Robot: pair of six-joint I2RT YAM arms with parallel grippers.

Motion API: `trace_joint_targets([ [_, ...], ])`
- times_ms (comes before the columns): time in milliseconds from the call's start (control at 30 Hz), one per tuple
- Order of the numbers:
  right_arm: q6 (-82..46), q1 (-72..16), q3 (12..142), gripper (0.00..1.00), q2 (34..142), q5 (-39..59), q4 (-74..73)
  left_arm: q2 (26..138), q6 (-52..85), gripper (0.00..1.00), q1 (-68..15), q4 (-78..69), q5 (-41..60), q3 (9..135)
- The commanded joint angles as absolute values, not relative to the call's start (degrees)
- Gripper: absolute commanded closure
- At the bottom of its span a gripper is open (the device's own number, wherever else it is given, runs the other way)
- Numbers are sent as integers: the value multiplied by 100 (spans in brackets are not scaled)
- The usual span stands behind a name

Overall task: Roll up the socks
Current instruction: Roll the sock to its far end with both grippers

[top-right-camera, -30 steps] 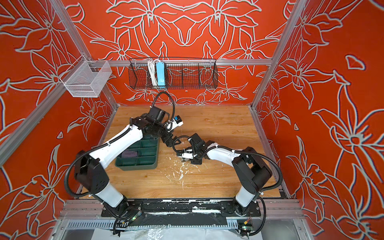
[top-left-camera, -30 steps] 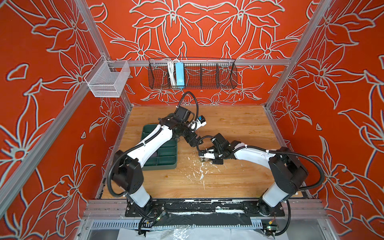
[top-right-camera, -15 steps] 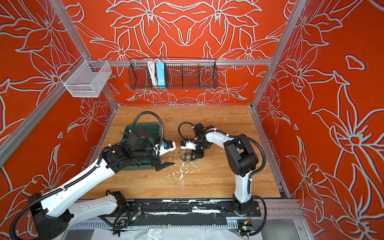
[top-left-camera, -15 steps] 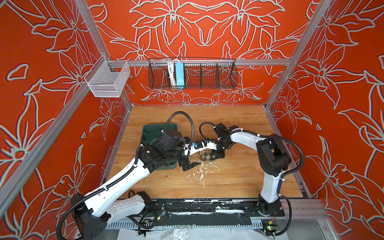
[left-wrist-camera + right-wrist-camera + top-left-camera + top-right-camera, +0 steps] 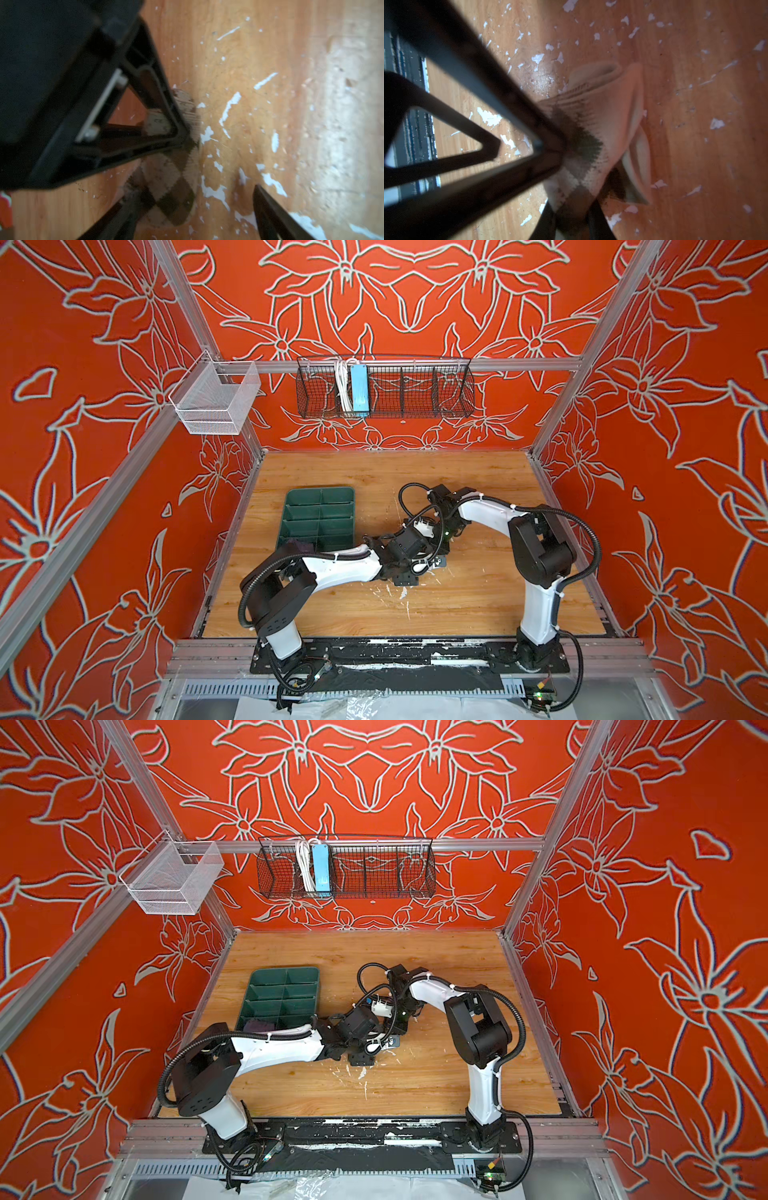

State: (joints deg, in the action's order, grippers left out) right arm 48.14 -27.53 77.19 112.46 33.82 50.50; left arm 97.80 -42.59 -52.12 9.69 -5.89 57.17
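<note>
Currently mid-roll: right gripper [image 5: 562,153] clamps the argyle sock [image 5: 593,133] at table [image 5: 457,597] centre, left gripper [image 5: 187,207] jaws apart straddling it from 7 o'clock; next, probably close and tuck.

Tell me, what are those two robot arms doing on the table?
They are working on a brown-and-beige diamond-patterned sock lying on the wooden table. The right gripper is pinched shut on one part of the sock. The left gripper has its jaws open on either side of another part, not yet squeezing it. A green tray sits beside them with something purple in one near compartment.
</note>
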Motion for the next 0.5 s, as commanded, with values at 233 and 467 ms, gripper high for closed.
trace_joint_targets([
  [233,5265,-2665,7657,89,11386,4078,5941,10882,-4311,52,-5195,918,-1132,6375],
  [467,5132,-2469,7470,87,10908,4245,5713,11039,-4112,100,-5129,1196,-1317,6327],
])
